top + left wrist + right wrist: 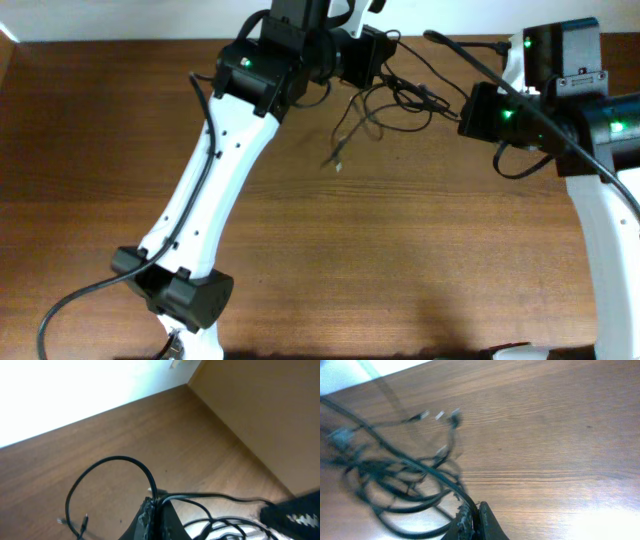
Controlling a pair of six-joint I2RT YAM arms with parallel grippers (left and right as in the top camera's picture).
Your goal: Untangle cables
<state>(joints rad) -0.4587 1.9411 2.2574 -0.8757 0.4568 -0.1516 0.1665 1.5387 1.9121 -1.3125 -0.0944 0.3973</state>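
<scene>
- Currently the cables [402, 96] sit as a loose black tangle at the far side of the worktop [400, 250], a little right of centre, strung between the two hands.
- From the overhead view, the left hand [382, 66] is at the tangle's left end and the right hand [462, 112] at its right end, near each other with the cords between them.
- One thin strand trails from the tangle toward the near side, ending in a pale tip [338, 165] over bare wood.
- The left wrist view shows the left hand [154, 510] with its fingers pressed together on a cord at the tips. From there a loop [112, 462] arches up and left, and other strands run off to the right.
- A small plug end [85, 521] shows below that loop, blurred.
- The right wrist view shows the right hand [472, 519] likewise clamped on a cord, which leads up and left into the knotted bundle [395, 480].
- Several pale-tipped plug ends [440, 415] fan out beyond the bundle, too blurred to tell their type.
</scene>
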